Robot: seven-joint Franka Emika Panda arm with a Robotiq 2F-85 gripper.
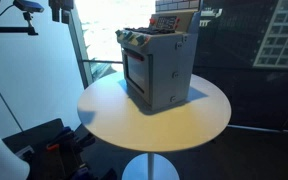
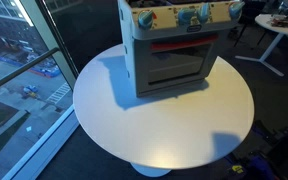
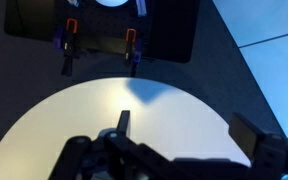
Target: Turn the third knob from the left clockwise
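A grey toy stove [image 1: 159,70] stands on the round white table [image 1: 184,125]; it also shows in an exterior view [image 2: 174,60]. A row of small knobs [image 2: 184,15] runs along the top of its front, above the oven door; they are small and blurred. The knob row also shows in an exterior view [image 1: 134,38]. The stove is out of the wrist view. My gripper [image 3: 187,130] is open and empty, with one finger over the bare tabletop [image 3: 94,115] and the other at its edge, well away from the stove.
The table [image 2: 164,130] stands next to a floor-to-ceiling window [image 2: 24,60]. A black base with orange clamps [image 3: 99,45] sits beyond the table's edge in the wrist view. Another white table [image 2: 274,30] stands behind the stove.
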